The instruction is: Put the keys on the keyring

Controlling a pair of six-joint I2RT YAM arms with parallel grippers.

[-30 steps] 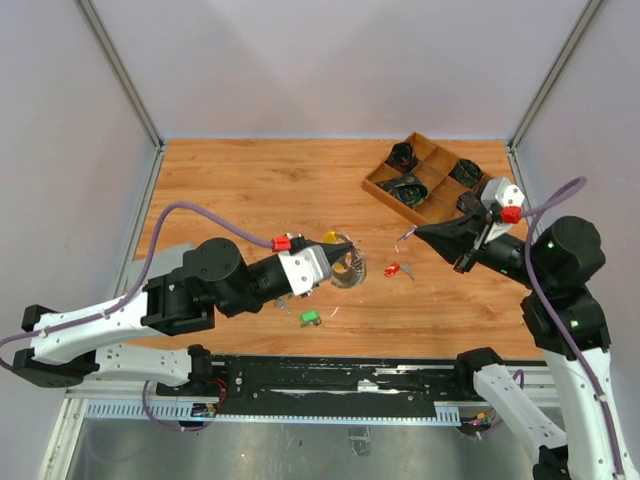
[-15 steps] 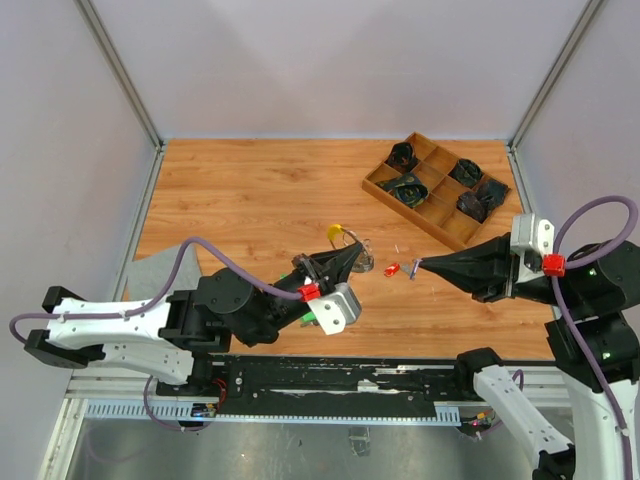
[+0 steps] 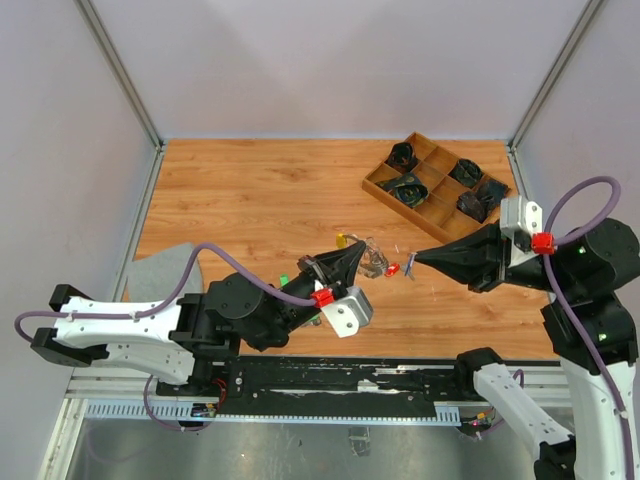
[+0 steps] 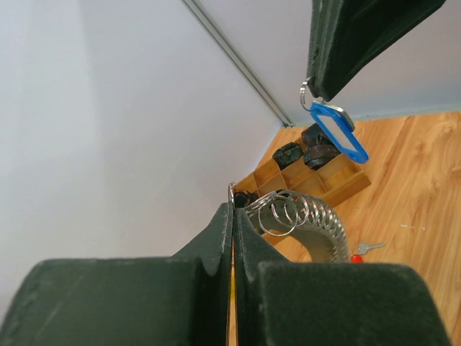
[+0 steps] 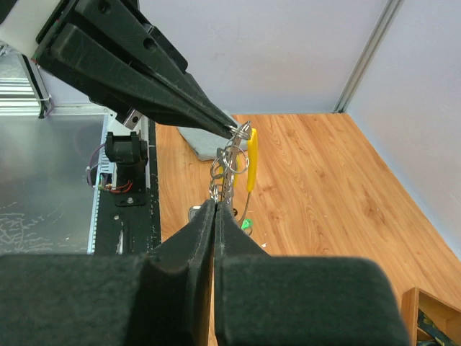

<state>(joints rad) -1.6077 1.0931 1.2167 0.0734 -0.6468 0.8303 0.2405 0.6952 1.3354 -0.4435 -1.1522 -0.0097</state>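
Note:
My left gripper (image 3: 358, 258) is shut on the keyring (image 3: 372, 260), a silvery coil with a yellow curved piece (image 3: 343, 240), and holds it above the table. In the left wrist view the coil (image 4: 311, 220) hangs right of my shut jaws (image 4: 232, 190). My right gripper (image 3: 417, 259) is shut on a blue-tagged key (image 4: 338, 133), just right of the ring. In the right wrist view my shut jaws (image 5: 215, 204) sit close below the ring's loops (image 5: 227, 163) and the yellow piece (image 5: 251, 158). A red key (image 3: 393, 269) and a green key (image 5: 246, 225) lie on the table.
A wooden compartment tray (image 3: 382, 181) with dark bundles stands at the back right, also in the left wrist view (image 4: 338, 184). A grey cloth (image 3: 160, 270) lies at the left edge. The black rail (image 3: 330, 375) runs along the near edge.
My left gripper turned and rose to the right with the keyring. My right gripper rose and moved slightly toward the near edge with the blue key, closing on the ring.

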